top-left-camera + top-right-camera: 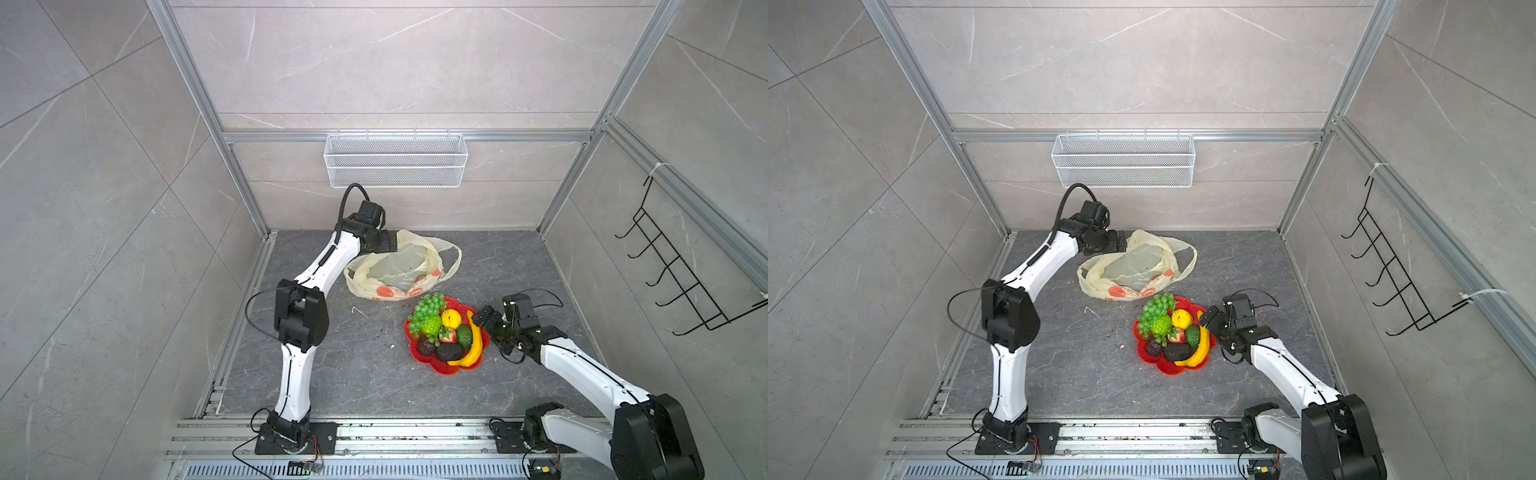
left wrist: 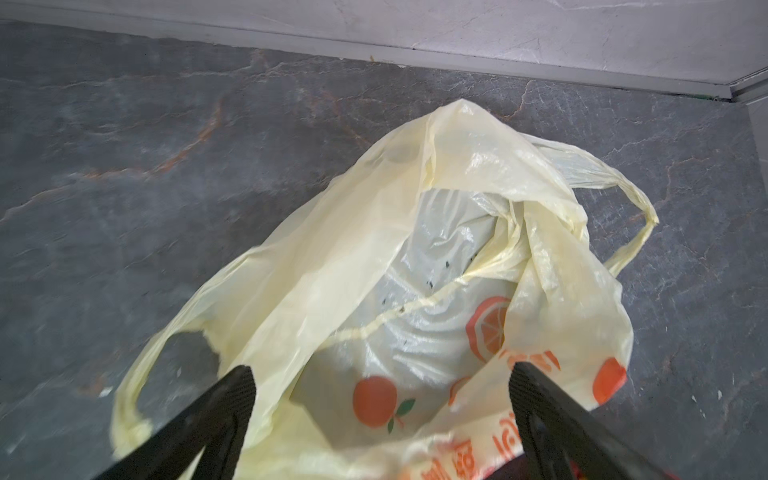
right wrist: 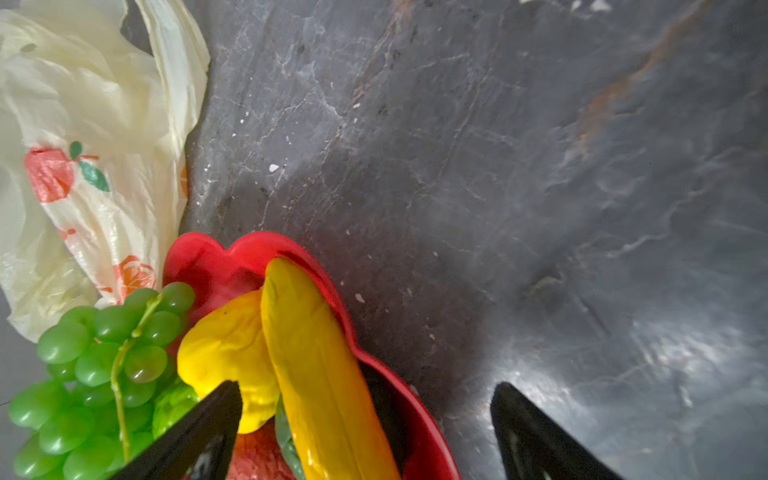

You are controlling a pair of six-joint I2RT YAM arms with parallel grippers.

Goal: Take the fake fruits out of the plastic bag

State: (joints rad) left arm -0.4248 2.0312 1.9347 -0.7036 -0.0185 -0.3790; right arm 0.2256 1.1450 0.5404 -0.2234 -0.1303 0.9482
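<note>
Right claw [image 3: 368, 386] wide, empty, near banana [image 3: 316, 353]; left claw [image 2: 382, 368] wide, empty, over plastic bag [image 2: 332, 249].

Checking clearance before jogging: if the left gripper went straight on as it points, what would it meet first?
Most likely the plastic bag: the open left gripper points into its slack mouth, so the thin film comes first, then probably the table under it.
</note>
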